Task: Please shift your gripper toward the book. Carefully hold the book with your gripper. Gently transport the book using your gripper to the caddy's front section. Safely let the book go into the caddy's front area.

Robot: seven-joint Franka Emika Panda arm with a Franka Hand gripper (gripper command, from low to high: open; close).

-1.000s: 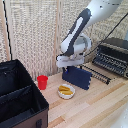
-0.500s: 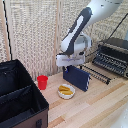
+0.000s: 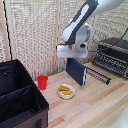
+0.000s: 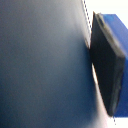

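Centre of the exterior view: my tool (image 3: pixel 75 56) pinches the book (image 3: pixel 76 71), which hangs upright above the counter (image 3: pixel 95 107). Grasp done; carriage to the caddy (image 3: pixel 22 107), lower left, and release into its front section (image 3: pixel 17 105) remain.

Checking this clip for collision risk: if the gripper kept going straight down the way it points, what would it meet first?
The gripper points down and holds the book hanging below it, so the book's lower edge would reach the wooden table first, beside the small bowl. Depth is unclear, so the bowl might be clipped.
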